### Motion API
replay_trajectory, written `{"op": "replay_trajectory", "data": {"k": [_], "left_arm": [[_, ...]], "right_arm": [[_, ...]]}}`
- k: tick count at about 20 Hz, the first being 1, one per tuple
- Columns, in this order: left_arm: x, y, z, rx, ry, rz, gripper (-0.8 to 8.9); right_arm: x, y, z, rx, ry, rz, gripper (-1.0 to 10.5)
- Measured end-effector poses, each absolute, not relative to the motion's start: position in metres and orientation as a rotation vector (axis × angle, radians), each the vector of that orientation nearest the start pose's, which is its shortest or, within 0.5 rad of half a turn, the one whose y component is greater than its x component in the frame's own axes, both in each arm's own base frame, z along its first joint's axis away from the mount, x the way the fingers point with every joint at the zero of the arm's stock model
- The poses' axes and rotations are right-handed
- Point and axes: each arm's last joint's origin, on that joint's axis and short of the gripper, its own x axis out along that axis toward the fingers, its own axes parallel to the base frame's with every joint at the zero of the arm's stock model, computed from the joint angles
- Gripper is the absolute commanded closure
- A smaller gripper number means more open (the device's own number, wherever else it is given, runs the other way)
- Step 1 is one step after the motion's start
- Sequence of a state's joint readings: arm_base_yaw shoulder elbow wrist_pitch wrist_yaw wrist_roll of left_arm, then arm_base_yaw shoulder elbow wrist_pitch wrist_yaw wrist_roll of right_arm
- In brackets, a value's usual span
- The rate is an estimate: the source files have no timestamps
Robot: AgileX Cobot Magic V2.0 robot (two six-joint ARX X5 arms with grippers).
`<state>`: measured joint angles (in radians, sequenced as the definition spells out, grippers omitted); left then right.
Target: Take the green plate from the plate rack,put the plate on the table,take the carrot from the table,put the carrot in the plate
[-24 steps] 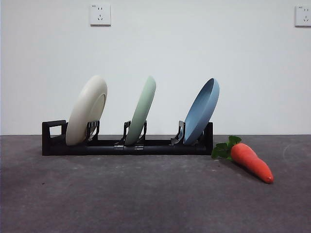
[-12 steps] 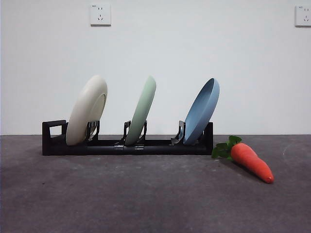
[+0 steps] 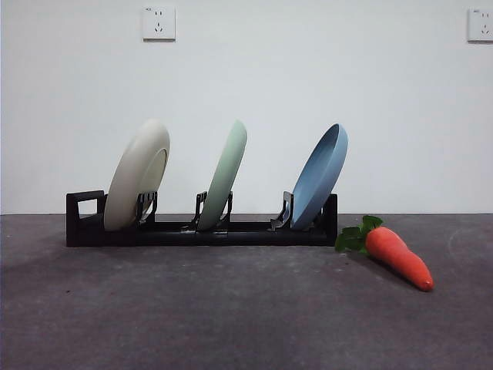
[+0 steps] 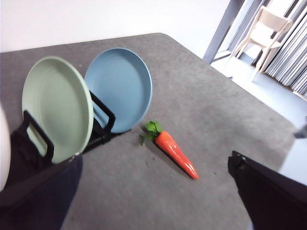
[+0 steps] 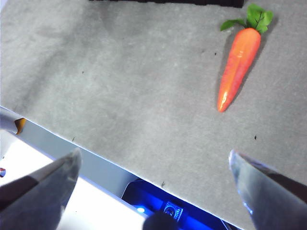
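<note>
green plate [image 3: 224, 175] in rack's middle slot | carrot [image 3: 398, 256] near table edge | both pincers wide

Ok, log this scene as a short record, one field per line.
rack: plate rack on the table, three plates leaning in slots
plates: cream-white plate, green plate, blue plate
carrot: carrot lying on the table beside the rack's blue-plate end
left gripper: left gripper open, empty
right gripper: right gripper open, empty, over the table's edge

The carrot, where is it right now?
In the front view the carrot lies flat on the table, just off the plate rack end nearest the blue plate, leaves pointing toward the rack.
</note>
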<state>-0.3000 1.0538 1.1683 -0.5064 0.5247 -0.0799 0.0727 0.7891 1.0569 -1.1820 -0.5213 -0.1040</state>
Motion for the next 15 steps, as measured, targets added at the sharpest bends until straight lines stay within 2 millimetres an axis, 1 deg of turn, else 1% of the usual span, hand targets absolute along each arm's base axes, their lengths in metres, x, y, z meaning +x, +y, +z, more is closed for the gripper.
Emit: {"op": "replay_trajectory", "data": {"k": [4, 8, 11, 13, 15], "left_arm": [[0.250, -0.126, 0.383, -0.061, 0.410, -0.762, 1.59], [0.300, -0.169, 0.372, -0.020, 0.377, -0.656, 1.59], [0.332, -0.190, 0.358, -0.007, 0.373, -0.606, 1.59], [0.351, -0.200, 0.342, 0.003, 0.403, -0.584, 1.59], [0.365, -0.207, 0.319, 0.022, 0.453, -0.544, 1.59]], "right_arm": [[0.113, 0.023, 0.339, 0.116, 0.888, 0.596, 2.6], [0.114, 0.023, 0.338, 0.117, 0.891, 0.596, 2.6], [0.114, 0.023, 0.338, 0.117, 0.891, 0.595, 2.6], [0.114, 0.023, 0.338, 0.117, 0.892, 0.595, 2.6], [0.115, 0.023, 0.338, 0.117, 0.893, 0.595, 2.6]]}}
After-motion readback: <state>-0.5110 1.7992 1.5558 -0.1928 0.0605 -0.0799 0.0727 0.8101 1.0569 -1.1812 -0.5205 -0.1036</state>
